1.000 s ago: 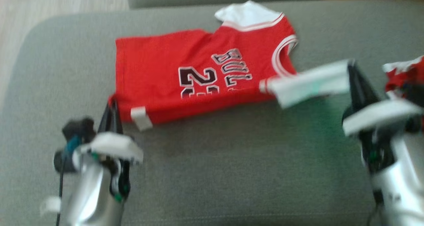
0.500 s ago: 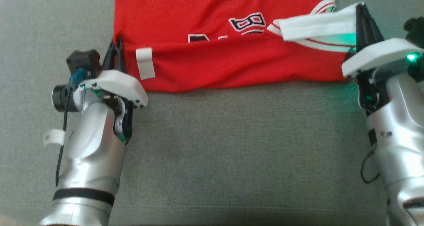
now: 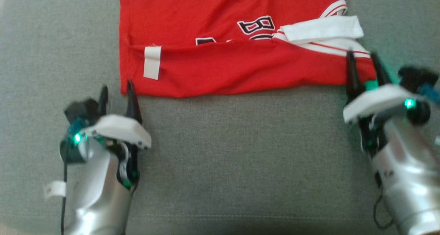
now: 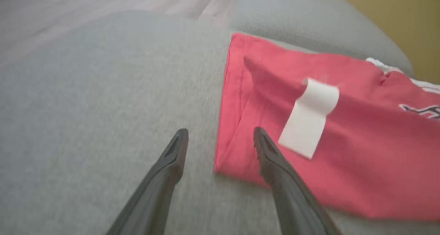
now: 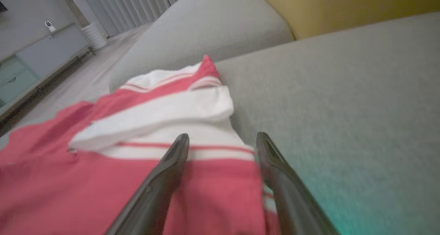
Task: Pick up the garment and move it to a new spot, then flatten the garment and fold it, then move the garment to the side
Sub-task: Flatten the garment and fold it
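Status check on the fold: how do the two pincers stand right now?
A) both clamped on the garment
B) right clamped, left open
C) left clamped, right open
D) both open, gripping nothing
D: the left pincer and right pincer both show spread fingers, and the garment lies free on the grey cushion.

left gripper (image 3: 117, 87) at lower left of head view, dark fingers (image 3: 132, 100) spread wide, empty, tips pointing toward the cushion's (image 3: 240, 159) far edge; silver left forearm (image 3: 96, 187) rises from bottom edge, leaning slightly inward, white wrist cover (image 3: 118, 131) on top; right gripper (image 3: 361, 55) at right, higher in view, jaws apart too; right forearm (image 3: 402, 180) leans inward
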Controlling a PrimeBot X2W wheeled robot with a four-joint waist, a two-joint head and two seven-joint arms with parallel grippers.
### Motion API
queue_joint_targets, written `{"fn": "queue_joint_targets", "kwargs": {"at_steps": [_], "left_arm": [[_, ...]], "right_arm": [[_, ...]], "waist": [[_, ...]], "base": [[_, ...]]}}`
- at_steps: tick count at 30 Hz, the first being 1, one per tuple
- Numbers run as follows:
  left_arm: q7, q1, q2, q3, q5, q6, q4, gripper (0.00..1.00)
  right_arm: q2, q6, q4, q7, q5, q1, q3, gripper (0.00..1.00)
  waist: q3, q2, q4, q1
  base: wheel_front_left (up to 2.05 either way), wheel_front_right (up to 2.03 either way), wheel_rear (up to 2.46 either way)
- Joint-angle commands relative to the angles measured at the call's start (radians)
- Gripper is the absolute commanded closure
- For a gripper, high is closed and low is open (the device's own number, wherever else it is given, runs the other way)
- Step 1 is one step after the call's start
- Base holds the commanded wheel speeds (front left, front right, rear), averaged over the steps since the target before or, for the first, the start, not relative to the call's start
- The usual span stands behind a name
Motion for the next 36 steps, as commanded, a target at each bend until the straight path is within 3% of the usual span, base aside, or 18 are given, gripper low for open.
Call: {"fn": "queue_joint_targets", "kwargs": {"at_steps": [1, 11, 12, 13, 14, 15, 18, 20, 21, 26, 27, 29, 30, 36], "left_arm": [[-0.005, -0.017, 0.024, 0.011, -0.013, -0.004, -0.019, 0.00], [-0.005, -0.035, 0.024, -0.049, -0.083, -0.028, 0.083, 0.00], [-0.005, -0.041, 0.024, -0.052, -0.085, -0.029, 0.094, 0.00], [-0.005, -0.046, 0.024, -0.054, -0.089, -0.030, 0.104, 0.00], [-0.005, -0.050, 0.024, -0.058, -0.088, -0.033, 0.118, 0.00], [-0.005, -0.053, 0.024, -0.061, -0.089, -0.036, 0.130, 0.00], [-0.005, -0.064, 0.024, -0.068, -0.100, -0.050, 0.166, 0.00], [-0.005, -0.075, 0.024, -0.067, -0.116, -0.058, 0.192, 0.00], [-0.005, -0.080, 0.024, -0.066, -0.129, -0.064, 0.204, 0.00], [-0.005, -0.098, 0.024, -0.074, -0.162, -0.086, 0.245, 0.00], [-0.005, -0.103, 0.024, -0.078, -0.170, -0.089, 0.256, 0.21], [-0.005, -0.111, 0.024, -0.094, -0.176, -0.097, 0.285, 0.84], [-0.005, -0.115, 0.024, -0.101, -0.182, -0.103, 0.299, 1.00], [-0.005, -0.119, 0.024, -0.117, -0.196, -0.115, 0.326, 1.00]], "right_arm": [[-0.007, 0.006, -0.010, -0.011, -0.003, 0.010, 0.026, 0.00], [0.014, 0.006, 0.095, 0.022, -0.074, 0.000, 0.049, 0.00], [0.018, 0.006, 0.102, 0.025, -0.079, -0.004, 0.052, 0.05], [0.021, 0.006, 0.107, 0.026, -0.083, -0.008, 0.054, 0.18], [0.023, 0.006, 0.111, 0.027, -0.090, -0.011, 0.062, 0.57], [0.026, 0.006, 0.116, 0.027, -0.092, -0.013, 0.065, 0.76], [0.031, 0.006, 0.124, 0.025, -0.092, -0.019, 0.071, 0.80], [0.034, 0.006, 0.125, 0.024, -0.090, -0.025, 0.077, 0.96], [0.036, 0.006, 0.124, 0.024, -0.089, -0.027, 0.081, 1.00], [0.043, 0.006, 0.123, 0.024, -0.076, -0.034, 0.093, 1.00], [0.045, 0.006, 0.123, 0.026, -0.071, -0.036, 0.095, 1.00], [0.048, 0.006, 0.123, 0.027, -0.063, -0.040, 0.100, 1.00], [0.048, 0.006, 0.122, 0.026, -0.059, -0.041, 0.103, 1.00], [0.052, 0.006, 0.127, 0.016, -0.028, -0.033, 0.110, 1.00]], "waist": [[-0.016, 0.0000, 0.007, 0.0000], [-0.033, 0.0000, 0.015, 0.0000], [-0.033, 0.0000, 0.013, 0.0000], [-0.034, 0.0000, 0.011, 0.0000], [-0.037, 0.0000, 0.009, 0.0000], [-0.040, 0.0000, 0.005, 0.0000], [-0.047, 0.0000, -0.005, 0.0000], [-0.046, 0.0000, -0.013, 0.0000], [-0.046, 0.0000, -0.017, 0.0000], [-0.042, 0.0000, -0.031, 0.0000], [-0.040, 0.0000, -0.033, 0.0000], [-0.037, 0.0000, -0.037, 0.0000], [-0.036, 0.0000, -0.039, 0.0000], [-0.066, 0.0000, -0.037, 0.0000]], "base": [[0.00, 0.00, 0.00], [0.00, 0.00, 0.00], [0.00, 0.00, 0.00], [0.00, 0.00, 0.00], [0.00, 0.00, 0.00], [0.00, 0.00, 0.00], [0.00, 0.00, 0.00], [0.00, 0.00, 0.00], [0.00, 0.00, 0.00], [0.00, 0.00, 0.00], [0.00, 0.00, 0.00], [0.00, 0.00, 0.00], [0.00, 0.00, 0.00], [0.00, 0.00, 0.00]]}}
